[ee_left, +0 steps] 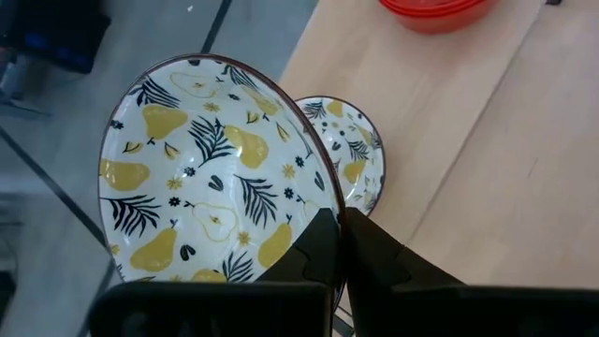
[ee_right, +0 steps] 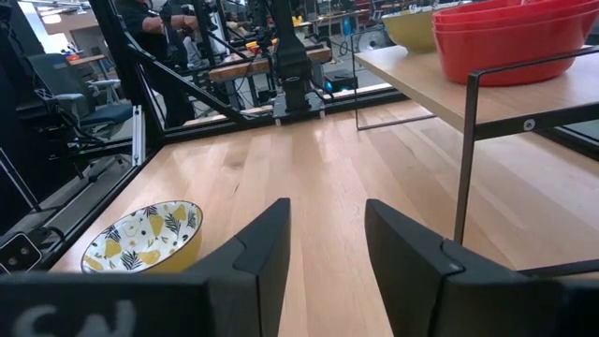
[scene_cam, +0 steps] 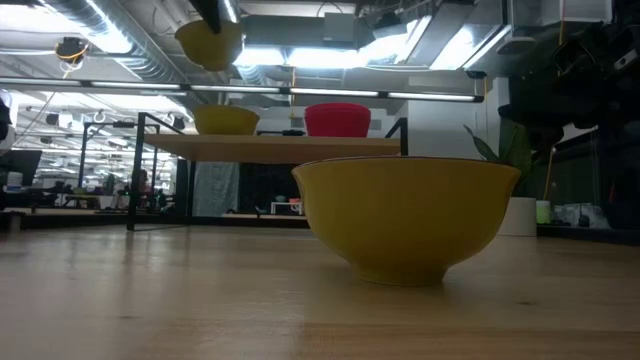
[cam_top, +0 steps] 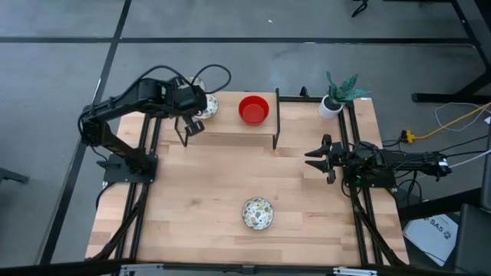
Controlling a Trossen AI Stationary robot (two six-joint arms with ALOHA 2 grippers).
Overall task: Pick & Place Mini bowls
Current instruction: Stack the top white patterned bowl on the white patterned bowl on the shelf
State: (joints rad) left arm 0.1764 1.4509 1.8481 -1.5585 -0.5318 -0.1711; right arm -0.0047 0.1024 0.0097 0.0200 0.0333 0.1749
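High view shows us the left gripper [cam_top: 192, 123] over the shelf's [cam_top: 230, 139] left end, the right gripper [cam_top: 316, 157] waiting released, one patterned bowl [cam_top: 258, 213] left on the worktop [cam_top: 199, 199]. Left wrist view: jaws clenched on a pear-patterned bowl's [ee_left: 201, 173] rim above the shelved bowl [ee_left: 354, 154]; we judge stacking comes next, close beside the shelf's edge.

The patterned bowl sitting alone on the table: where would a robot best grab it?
Probably by the rim, from above. The patterned bowl sits upright and open, and its curved yellow outside offers little hold. The open right gripper is nearest; one finger inside the wall, one outside.
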